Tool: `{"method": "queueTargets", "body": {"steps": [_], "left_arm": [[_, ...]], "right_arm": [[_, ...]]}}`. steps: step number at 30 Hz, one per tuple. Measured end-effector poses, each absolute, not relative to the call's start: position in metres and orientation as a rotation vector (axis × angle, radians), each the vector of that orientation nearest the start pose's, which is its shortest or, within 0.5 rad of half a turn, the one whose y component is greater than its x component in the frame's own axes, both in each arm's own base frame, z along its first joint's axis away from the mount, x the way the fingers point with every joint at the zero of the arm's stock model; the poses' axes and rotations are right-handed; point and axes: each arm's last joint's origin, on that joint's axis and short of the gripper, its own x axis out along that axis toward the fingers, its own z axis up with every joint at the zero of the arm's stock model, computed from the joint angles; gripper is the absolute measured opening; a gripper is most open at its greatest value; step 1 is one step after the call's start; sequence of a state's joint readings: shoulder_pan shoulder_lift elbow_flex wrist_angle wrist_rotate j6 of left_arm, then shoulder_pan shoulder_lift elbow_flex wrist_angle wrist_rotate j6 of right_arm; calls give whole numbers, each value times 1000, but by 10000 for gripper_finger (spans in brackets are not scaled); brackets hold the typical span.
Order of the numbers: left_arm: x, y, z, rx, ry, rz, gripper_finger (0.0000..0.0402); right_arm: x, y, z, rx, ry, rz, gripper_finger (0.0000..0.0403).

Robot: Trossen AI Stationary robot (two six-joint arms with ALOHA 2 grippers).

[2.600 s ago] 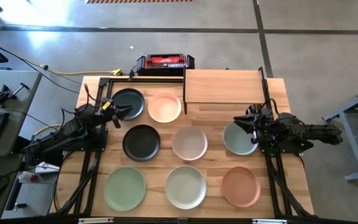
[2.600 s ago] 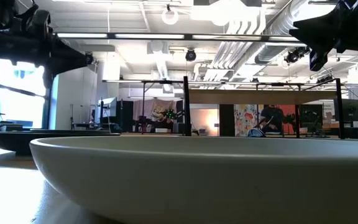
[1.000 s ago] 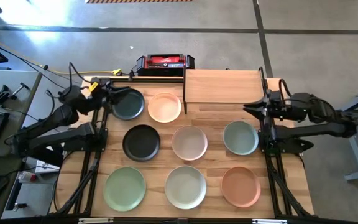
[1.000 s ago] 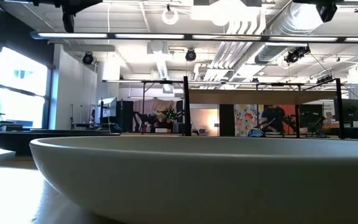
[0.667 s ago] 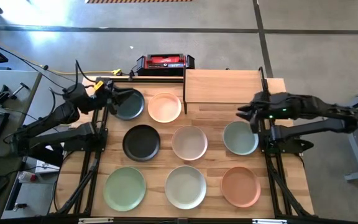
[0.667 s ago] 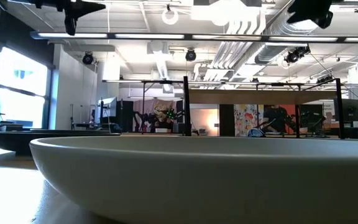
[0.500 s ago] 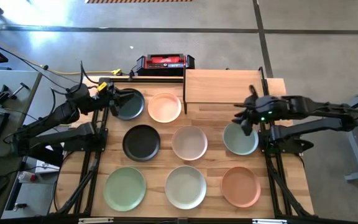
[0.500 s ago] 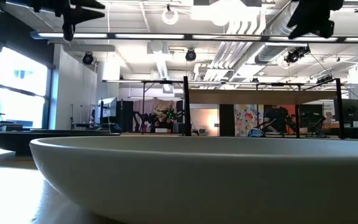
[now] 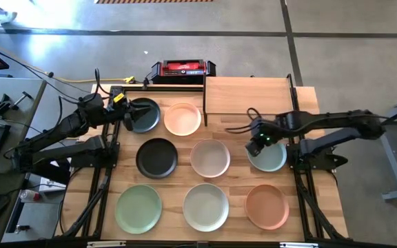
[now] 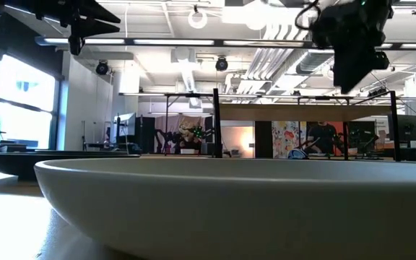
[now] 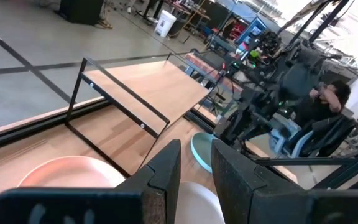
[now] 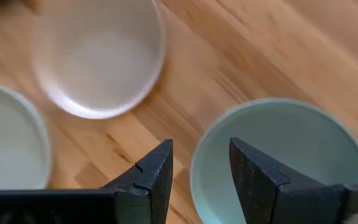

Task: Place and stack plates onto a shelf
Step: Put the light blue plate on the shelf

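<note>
Left gripper (image 9: 131, 112) sits upper left of the high view, fingers seemingly parted, empty. Right gripper (image 9: 253, 147) reaches centre-right, fingers apart, empty.

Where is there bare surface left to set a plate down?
The shelf top is bare. A bare table strip runs between the shelf's front edge and the pale pink plate. Elsewhere it is crowded: the plates fill three rows, the right end effector over the grey-blue plate.

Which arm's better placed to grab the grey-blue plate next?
Right. The right pincer hangs open over the near-left rim of the grey-blue plate, beside the shelf. The left pincer is across the table over the dark grey plate.
</note>
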State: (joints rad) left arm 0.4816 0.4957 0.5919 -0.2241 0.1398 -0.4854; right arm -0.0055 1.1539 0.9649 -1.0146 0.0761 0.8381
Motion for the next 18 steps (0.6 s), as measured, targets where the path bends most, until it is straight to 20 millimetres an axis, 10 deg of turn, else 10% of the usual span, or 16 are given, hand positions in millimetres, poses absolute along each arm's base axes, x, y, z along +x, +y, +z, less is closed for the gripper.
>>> {"method": "queueTargets", "body": {"steps": [18], "left_arm": [[110,53,300,-519,36,365,78]], "right_arm": [[240,16,204,680,1387,-711,138]]}}
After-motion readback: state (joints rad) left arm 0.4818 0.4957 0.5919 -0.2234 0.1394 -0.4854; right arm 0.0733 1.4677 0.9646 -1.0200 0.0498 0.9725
